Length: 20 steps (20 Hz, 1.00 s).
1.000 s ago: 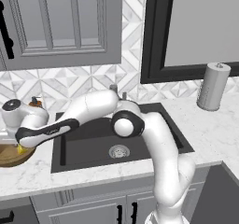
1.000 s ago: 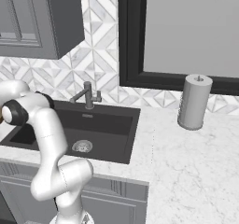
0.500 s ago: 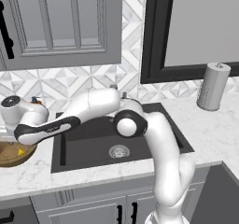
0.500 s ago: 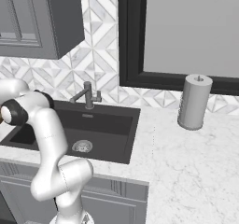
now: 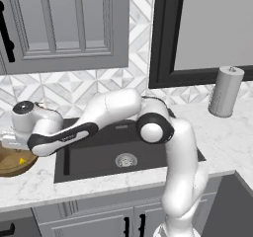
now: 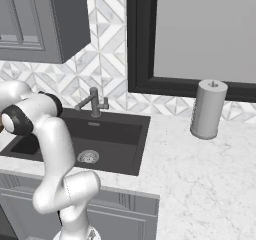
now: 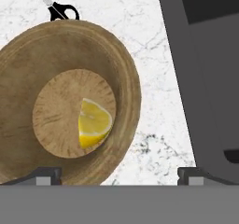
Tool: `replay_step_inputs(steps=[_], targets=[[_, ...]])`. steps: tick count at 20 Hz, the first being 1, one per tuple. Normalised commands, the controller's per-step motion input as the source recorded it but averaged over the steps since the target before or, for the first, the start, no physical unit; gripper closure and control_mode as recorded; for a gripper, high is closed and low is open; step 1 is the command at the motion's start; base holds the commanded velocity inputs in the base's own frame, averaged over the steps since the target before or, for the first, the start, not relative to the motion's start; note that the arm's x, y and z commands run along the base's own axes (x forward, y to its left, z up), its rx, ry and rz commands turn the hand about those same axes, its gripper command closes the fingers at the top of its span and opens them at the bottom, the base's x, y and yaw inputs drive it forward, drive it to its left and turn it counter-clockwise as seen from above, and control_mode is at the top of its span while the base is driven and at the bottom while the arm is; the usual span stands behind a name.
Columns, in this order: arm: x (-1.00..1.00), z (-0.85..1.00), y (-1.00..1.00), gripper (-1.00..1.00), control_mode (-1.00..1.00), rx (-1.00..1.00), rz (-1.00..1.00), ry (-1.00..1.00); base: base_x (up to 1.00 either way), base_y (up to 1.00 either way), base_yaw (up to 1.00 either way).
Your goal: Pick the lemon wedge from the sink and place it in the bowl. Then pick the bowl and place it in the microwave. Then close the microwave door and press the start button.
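Resting inside one bowl (image 7: pixel 56 78): one lemon wedge (image 7: pixel 94 123); gripper (image 7: pixel 119 174) apparently open.

No writing, label, brand, number or sign can be read anywhere here.
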Motion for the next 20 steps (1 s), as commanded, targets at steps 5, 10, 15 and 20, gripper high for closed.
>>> replay_step_inputs(steps=[5,10,15,20], targets=[[0.02,-0.01,-0.33,-1.00,-1.00,0.11,0.00,0.02,0.00,0.00,0.00],[0.55,-0.07,0.10,-1.00,-1.00,0.05,0.00,0.09,0.00,0.00,0.00],[0.67,-0.15,0.26,-1.00,-1.00,0.00,0.00,0.10,0.00,0.00,0.00],[0.39,-0.26,0.40,-1.00,-1.00,0.00,0.00,0.06,0.00,0.00,0.00]])
